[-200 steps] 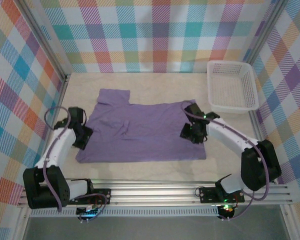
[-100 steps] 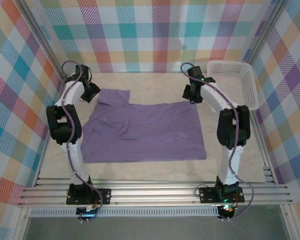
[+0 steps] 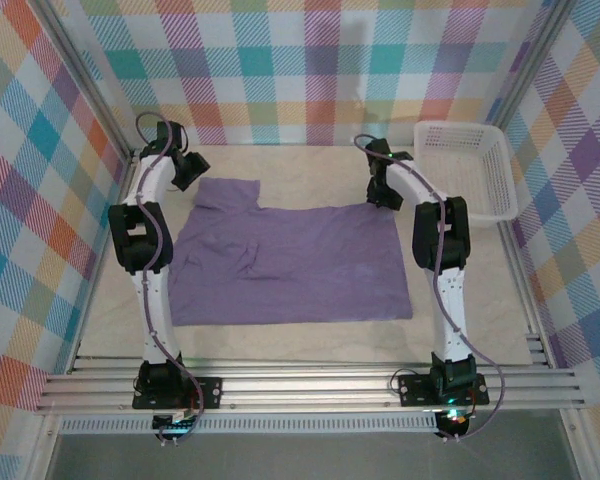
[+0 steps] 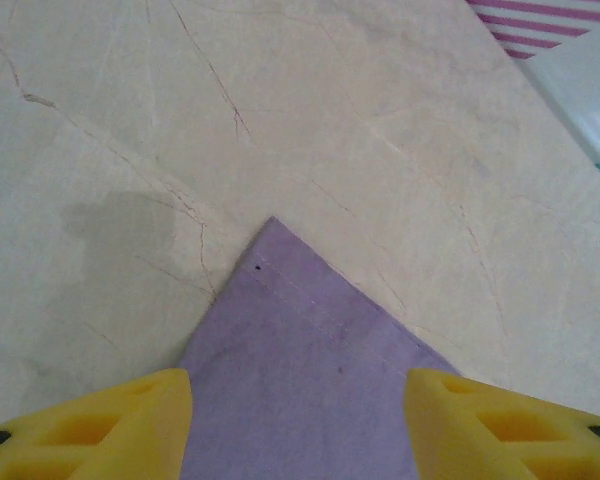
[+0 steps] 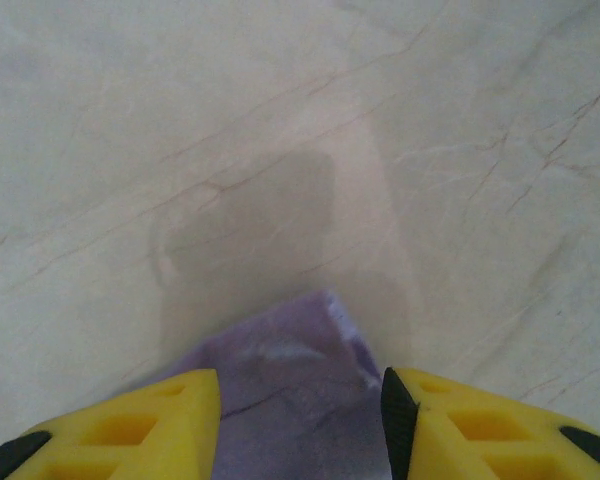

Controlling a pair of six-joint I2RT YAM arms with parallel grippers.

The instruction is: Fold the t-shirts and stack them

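T-shirt (image 3: 290, 260) flat on table (image 3: 310, 165)

T-shirt (image 4: 300, 390) cropped by bottom edge in both wrist views; its corner blurred in right wrist view.

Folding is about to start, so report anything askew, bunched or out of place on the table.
Nothing spilled or damaged. The t-shirt lies spread but not smooth: a crease bunches left of its middle, and its far-left part juts past the rest of the far edge. The basket sits upright, apart from it.
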